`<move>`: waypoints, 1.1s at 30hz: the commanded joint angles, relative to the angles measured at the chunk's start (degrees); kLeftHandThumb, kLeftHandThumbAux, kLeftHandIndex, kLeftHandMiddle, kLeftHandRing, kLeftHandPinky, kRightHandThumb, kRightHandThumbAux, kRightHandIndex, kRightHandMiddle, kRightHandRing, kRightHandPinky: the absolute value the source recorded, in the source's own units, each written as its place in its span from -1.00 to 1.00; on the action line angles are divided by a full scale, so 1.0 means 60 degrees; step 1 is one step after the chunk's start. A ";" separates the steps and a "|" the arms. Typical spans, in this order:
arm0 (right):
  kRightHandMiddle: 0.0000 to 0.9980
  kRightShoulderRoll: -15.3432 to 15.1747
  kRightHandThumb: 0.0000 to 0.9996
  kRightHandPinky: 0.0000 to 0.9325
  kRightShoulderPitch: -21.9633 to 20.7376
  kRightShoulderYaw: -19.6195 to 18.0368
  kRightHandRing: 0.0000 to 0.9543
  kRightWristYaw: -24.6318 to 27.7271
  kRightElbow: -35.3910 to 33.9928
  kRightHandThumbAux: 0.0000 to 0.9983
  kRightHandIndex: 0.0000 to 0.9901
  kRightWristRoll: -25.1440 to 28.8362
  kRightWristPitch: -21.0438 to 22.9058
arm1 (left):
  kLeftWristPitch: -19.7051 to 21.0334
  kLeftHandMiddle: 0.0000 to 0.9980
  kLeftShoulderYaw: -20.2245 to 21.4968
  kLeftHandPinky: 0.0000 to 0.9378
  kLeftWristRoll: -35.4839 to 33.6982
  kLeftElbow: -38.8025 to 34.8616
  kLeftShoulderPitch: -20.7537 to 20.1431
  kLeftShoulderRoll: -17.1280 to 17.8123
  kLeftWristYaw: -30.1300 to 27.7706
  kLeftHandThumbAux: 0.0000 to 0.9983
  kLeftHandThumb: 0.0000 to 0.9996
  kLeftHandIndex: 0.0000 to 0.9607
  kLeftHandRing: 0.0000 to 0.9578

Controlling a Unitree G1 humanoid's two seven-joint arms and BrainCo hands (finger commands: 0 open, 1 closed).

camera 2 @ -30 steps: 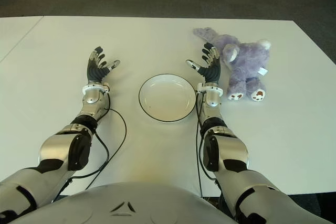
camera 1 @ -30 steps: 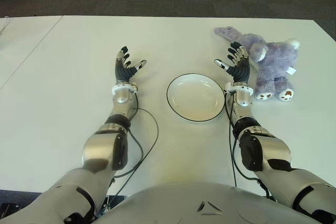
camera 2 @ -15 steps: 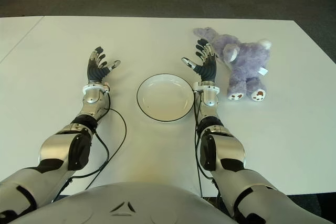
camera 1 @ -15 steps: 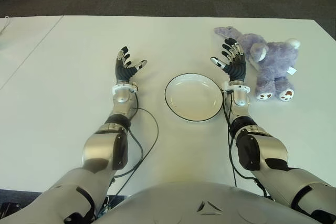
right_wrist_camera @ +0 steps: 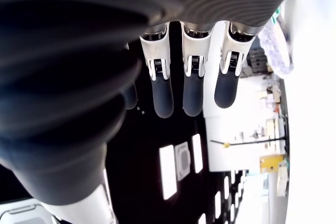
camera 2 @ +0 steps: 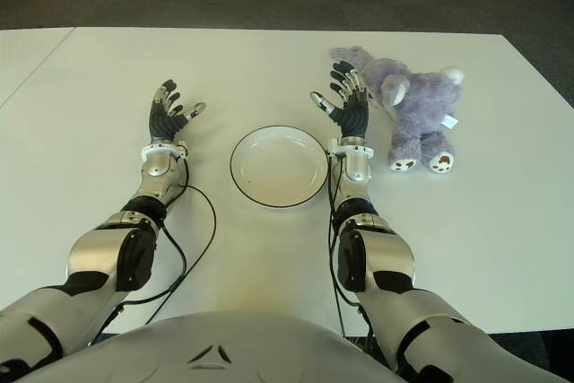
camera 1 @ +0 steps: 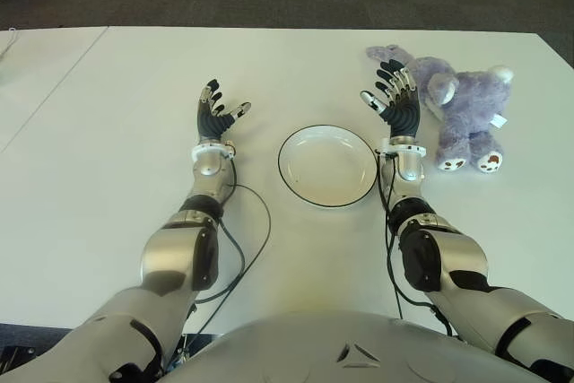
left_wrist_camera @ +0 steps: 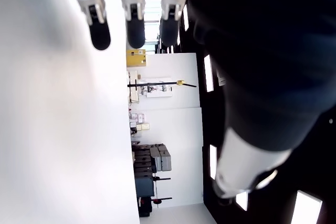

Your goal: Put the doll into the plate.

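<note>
the white plate [camera 1: 326,166] sits on the white table [camera 1: 117,177]. just right of the plate the right hand [camera 1: 397,103] is held palm facing left, fingers spread wide and holding nothing. the purple doll [camera 1: 457,105] lies on the table right of that hand, outside the plate. the left hand [camera 1: 215,117] shows well left of the plate, fingers also spread and empty

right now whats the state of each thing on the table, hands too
doll: lying on the table to the right of the plate, not held
plate: upright, nothing in it
right hand: open, fingers spread, beside the doll's left side
left hand: open, holds nothing, left of the plate
</note>
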 commanded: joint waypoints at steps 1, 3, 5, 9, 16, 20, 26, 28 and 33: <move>-0.55 0.0539 -0.64 -0.54 0.0292 -0.0056 -0.58 -0.0095 0.0357 0.74 -0.65 0.0283 0.0023 | 0.1382 -0.77 -0.0088 -0.70 0.0087 0.1217 0.1688 -0.0625 0.0145 0.73 -0.94 -0.72 -0.76; -0.54 0.0454 -0.63 -0.53 -0.0076 0.0048 -0.57 -0.0333 0.0276 0.74 -0.65 0.0126 0.0026 | 0.1414 -0.77 -0.0058 -0.68 0.0050 0.1219 0.1676 -0.0621 0.0095 0.72 -0.94 -0.72 -0.76; -0.54 0.0397 -0.62 -0.53 -0.0271 0.0116 -0.57 -0.0476 0.0238 0.74 -0.65 0.0026 0.0015 | 0.1445 -0.76 -0.0032 -0.66 0.0018 0.1222 0.1670 -0.0616 0.0053 0.72 -0.95 -0.72 -0.76; -0.53 0.0166 -0.60 -0.52 -0.0542 0.0289 -0.56 -0.0730 0.0269 0.73 -0.66 -0.0241 -0.0082 | 0.1456 -0.77 0.0022 -0.67 -0.0031 0.1235 0.1697 -0.0600 -0.0007 0.72 -1.00 -0.73 -0.76; -0.50 -0.0502 -0.60 -0.49 -0.1217 0.0741 -0.52 -0.1872 0.0489 0.67 -0.63 -0.1110 0.0269 | 0.1388 -0.78 0.0004 -0.70 0.0006 0.1241 0.1694 -0.0615 0.0067 0.72 -1.00 -0.74 -0.76; -0.52 -0.0822 -0.55 -0.60 -0.1471 0.1101 -0.56 -0.2713 0.0565 0.61 -0.58 -0.1687 0.0721 | 0.1443 -0.79 0.0010 -0.68 -0.0002 0.1241 0.1651 -0.0643 0.0101 0.71 -1.00 -0.75 -0.76; -0.56 -0.1221 -0.51 -0.62 -0.1821 0.1527 -0.60 -0.3440 0.0616 0.55 -0.57 -0.2256 0.1301 | 0.1509 -0.80 0.0066 -0.68 -0.0065 0.1237 0.1615 -0.0684 0.0115 0.70 -0.95 -0.77 -0.77; -0.59 -0.1327 -0.56 -0.69 -0.1897 0.1629 -0.64 -0.3510 0.0649 0.51 -0.61 -0.2336 0.1438 | 0.1527 -0.79 0.0106 -0.68 -0.0105 0.1237 0.1611 -0.0694 0.0101 0.70 -0.93 -0.77 -0.77; -0.68 -0.1874 -0.71 -0.90 -0.2063 0.2171 -0.76 -0.3873 0.0721 0.37 -0.65 -0.2928 0.1724 | 0.1558 -0.78 0.0205 -0.68 -0.0195 0.1242 0.1614 -0.0713 0.0054 0.69 -0.92 -0.75 -0.76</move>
